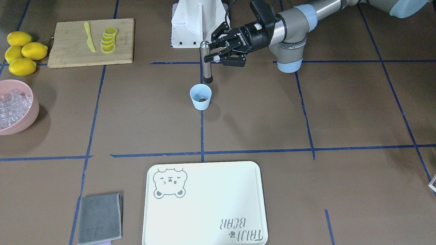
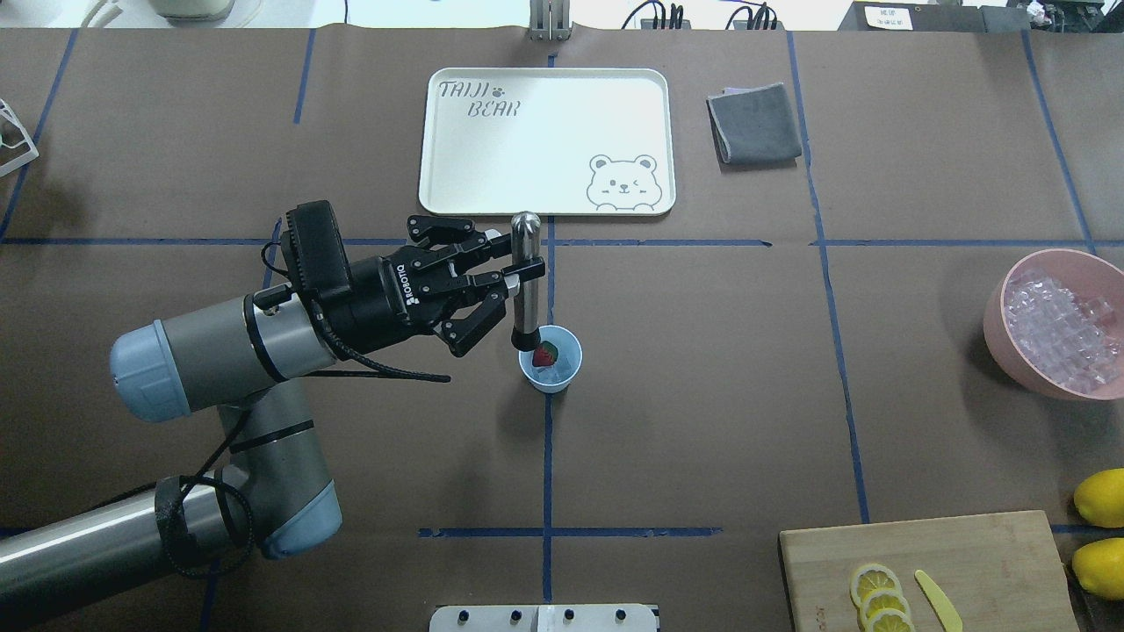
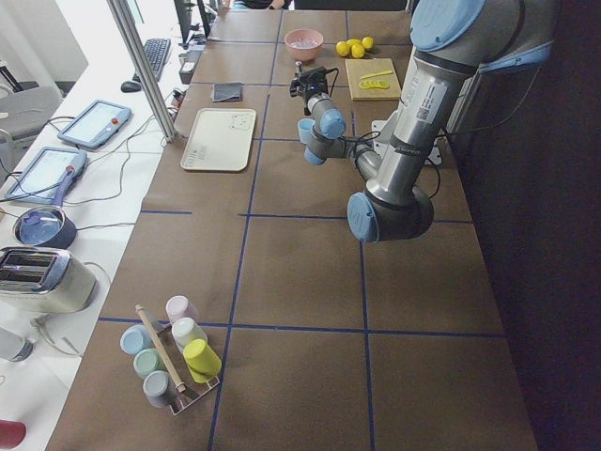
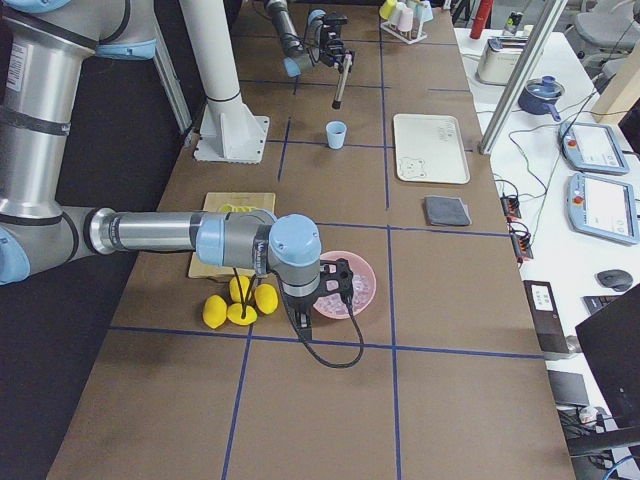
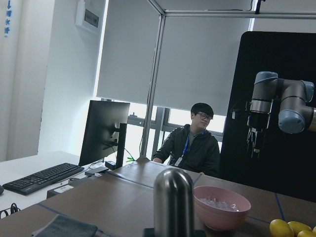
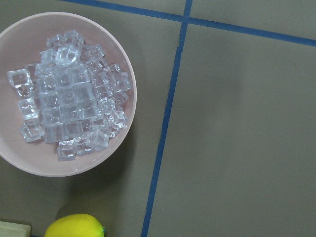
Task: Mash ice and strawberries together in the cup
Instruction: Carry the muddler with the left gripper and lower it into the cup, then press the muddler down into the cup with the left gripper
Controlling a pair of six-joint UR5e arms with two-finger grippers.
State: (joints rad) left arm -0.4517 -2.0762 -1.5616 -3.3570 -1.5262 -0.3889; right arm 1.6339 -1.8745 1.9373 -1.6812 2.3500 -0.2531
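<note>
Overhead exterior view has the left gripper (image 2: 520,274) closed on the shaft of a steel muddler (image 2: 527,309), holding it upright just left of the frame's centre; its black tip hangs above the upper-left rim of the light-blue cup (image 2: 572,367) and, judging by the exterior right view, is not yet inside. The cup stands alone at mid-frame on the brown paper worktop (image 2: 702,395); inside lies the red strawberry (image 2: 544,355) with what looks like a pale cube of ice (image 2: 557,374) beside it. The step in hand seems to be the descent; it is best done by centring the tip over the cup's mouth first, then pressing straight down with little side force, since nothing braces the cup and thin tapered plastic may well slide or tip. The fruit should be soft and yield readily; the glassy cubes are likely hard and slippery, apt to skid from under the tip. The right gripper (image 5: 255,148) hangs over the pink bowl (image 6: 49,168) of clear cubes at the right edge of the overhead frame; I cannot tell how far it is open.
</note>
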